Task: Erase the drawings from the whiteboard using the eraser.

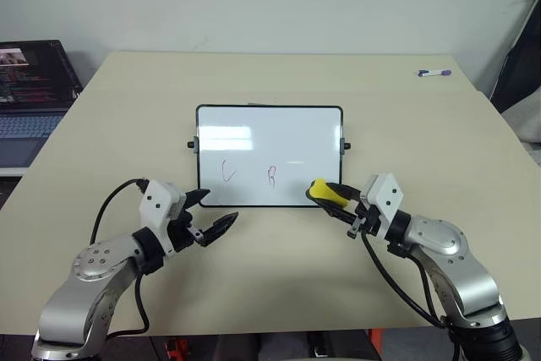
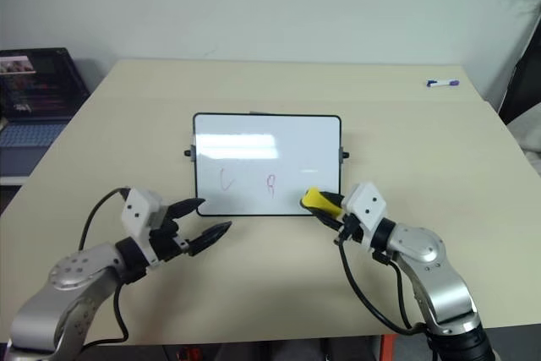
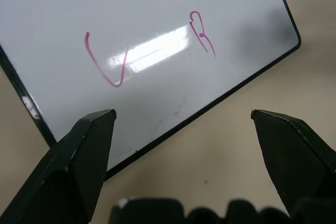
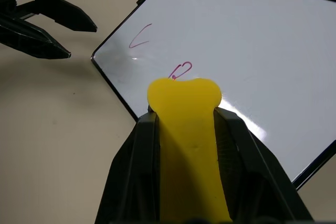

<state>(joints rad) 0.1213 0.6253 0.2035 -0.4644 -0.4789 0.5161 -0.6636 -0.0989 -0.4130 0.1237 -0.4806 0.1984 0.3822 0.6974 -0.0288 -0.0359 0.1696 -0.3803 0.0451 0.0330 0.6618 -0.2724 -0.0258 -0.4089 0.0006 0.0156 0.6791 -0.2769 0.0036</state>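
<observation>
While its two black fingers clamp the sides of the yellow eraser (image 4: 186,145), the right gripper (image 1: 342,201) sits low over the near right corner of the whiteboard (image 1: 269,137), the eraser's rounded end poking past the fingertips above the board's white surface near its bottom edge. Whether the eraser actually touches the board cannot be told. Just beyond its tip lies the reddish "R" (image 1: 271,177), and farther along the same row the "C" (image 1: 227,172); both marks are intact, and the board surface to the right of the "R" looks bare where the eraser covers it. Across the board's near edge, the left gripper (image 1: 213,213) hovers with its fingers spread wide and holding nothing, one fingertip over the lower left corner of the black frame, the other over the table (image 1: 406,124) just in front of it. Nothing lies between the eraser and the drawings. The board stands tilted at the middle of the beige table, small black knobs on its short sides. A purple-capped marker (image 1: 434,73) lies well apart near the far right corner, and an open laptop (image 1: 32,95) stands off the table's left side.
</observation>
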